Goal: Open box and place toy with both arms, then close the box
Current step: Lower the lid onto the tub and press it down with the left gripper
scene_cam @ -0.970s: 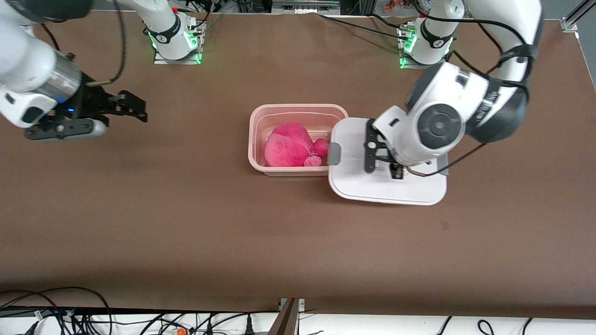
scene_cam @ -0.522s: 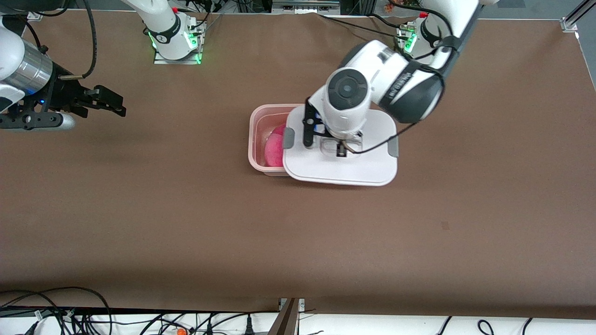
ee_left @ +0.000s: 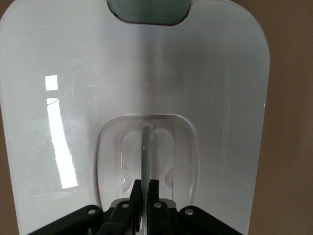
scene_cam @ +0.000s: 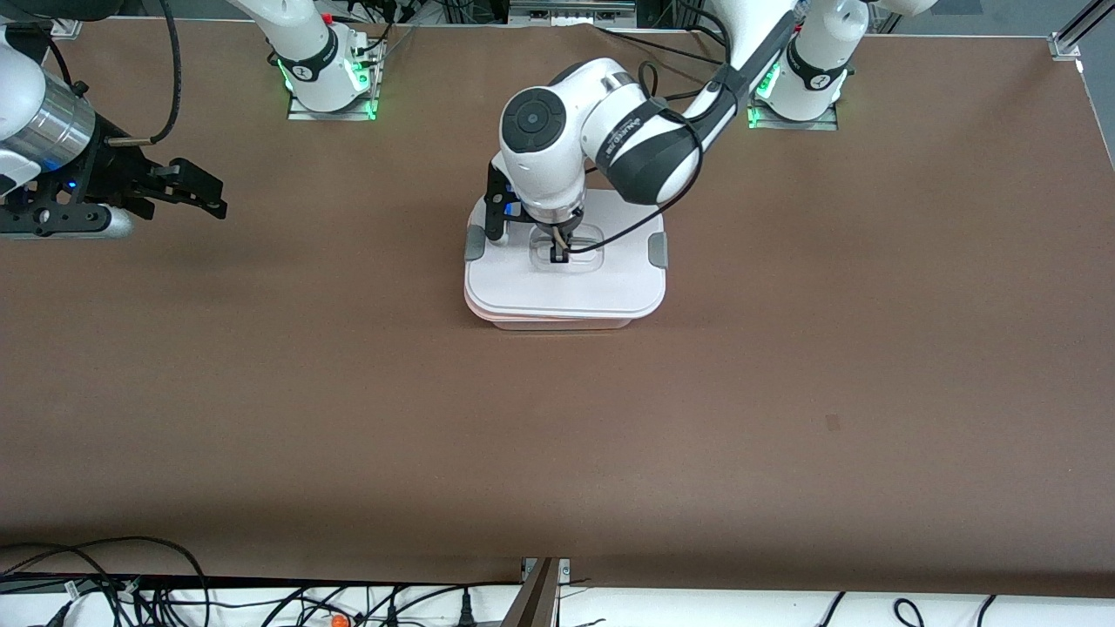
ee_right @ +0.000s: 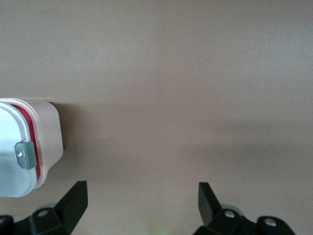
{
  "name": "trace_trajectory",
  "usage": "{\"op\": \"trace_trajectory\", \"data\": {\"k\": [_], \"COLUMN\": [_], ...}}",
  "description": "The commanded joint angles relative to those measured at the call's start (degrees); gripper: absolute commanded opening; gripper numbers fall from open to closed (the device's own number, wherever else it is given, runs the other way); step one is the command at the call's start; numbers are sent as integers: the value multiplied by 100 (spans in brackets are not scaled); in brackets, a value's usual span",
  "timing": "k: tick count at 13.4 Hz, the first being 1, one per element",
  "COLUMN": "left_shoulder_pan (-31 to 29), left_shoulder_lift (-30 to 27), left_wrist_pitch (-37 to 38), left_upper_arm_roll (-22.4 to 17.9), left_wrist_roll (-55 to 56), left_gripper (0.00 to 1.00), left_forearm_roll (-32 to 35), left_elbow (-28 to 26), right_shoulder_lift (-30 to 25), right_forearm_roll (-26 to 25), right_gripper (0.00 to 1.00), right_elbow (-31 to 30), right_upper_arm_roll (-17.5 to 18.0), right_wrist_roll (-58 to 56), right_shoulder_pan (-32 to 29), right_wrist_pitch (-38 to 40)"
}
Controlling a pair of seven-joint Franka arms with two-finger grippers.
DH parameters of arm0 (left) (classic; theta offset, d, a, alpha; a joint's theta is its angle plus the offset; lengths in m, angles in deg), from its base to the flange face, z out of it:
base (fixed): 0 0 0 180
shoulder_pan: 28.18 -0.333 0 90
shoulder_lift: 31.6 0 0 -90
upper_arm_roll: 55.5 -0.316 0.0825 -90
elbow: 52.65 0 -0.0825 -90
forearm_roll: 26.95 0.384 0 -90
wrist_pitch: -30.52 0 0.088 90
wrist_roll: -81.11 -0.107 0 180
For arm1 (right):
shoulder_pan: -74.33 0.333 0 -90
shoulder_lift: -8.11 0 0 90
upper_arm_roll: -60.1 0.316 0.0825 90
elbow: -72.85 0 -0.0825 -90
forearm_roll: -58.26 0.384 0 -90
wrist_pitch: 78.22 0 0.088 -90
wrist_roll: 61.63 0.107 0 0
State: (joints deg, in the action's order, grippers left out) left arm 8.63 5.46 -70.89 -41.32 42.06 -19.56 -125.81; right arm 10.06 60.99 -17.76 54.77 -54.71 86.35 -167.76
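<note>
The white lid [scene_cam: 566,283] lies over the pink box [scene_cam: 557,323] in the middle of the table, and only a thin pink edge of the box shows below it. My left gripper [scene_cam: 557,254] is shut on the lid's clear recessed handle [ee_left: 145,147], with the lid [ee_left: 205,73] spread beneath it. A grey clip [scene_cam: 474,243] sits at each end of the lid. The toy is hidden under the lid. My right gripper [scene_cam: 213,198] hangs open and empty over bare table toward the right arm's end. In its wrist view, the box's end [ee_right: 51,132] and a clip [ee_right: 25,155] show only at the left edge.
The two green-lit arm bases [scene_cam: 329,83] [scene_cam: 797,87] stand along the table's edge farthest from the front camera. Cables [scene_cam: 104,583] run along the edge nearest the camera. A small dark mark [scene_cam: 834,422] lies on the brown cloth.
My left arm has carried the lid from beside the box to over it, covering the toy. The right gripper has drawn back toward the right arm's end of the table.
</note>
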Motion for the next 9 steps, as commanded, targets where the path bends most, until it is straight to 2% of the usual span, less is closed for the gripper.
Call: {"op": "trace_trajectory", "data": {"k": [1, 9], "left_shoulder_pan": [28, 90], "left_shoulder_lift": [125, 275], "left_wrist_pitch": [-10, -98], "left_upper_arm_roll": [-91, -83], "left_wrist_roll": [37, 494], "left_gripper": [0, 0], "left_forearm_roll": [122, 122], "left_elbow": [135, 320], "right_shoulder_lift": [-160, -117], "right_forearm_roll": [-71, -27], "right_gripper": [100, 100], "right_elbow": [-26, 220], "right_upper_arm_roll": [110, -48], "right_wrist_roll": [38, -243], "right_shoulder_pan": [-121, -121], "right_wrist_pitch": [42, 288]}}
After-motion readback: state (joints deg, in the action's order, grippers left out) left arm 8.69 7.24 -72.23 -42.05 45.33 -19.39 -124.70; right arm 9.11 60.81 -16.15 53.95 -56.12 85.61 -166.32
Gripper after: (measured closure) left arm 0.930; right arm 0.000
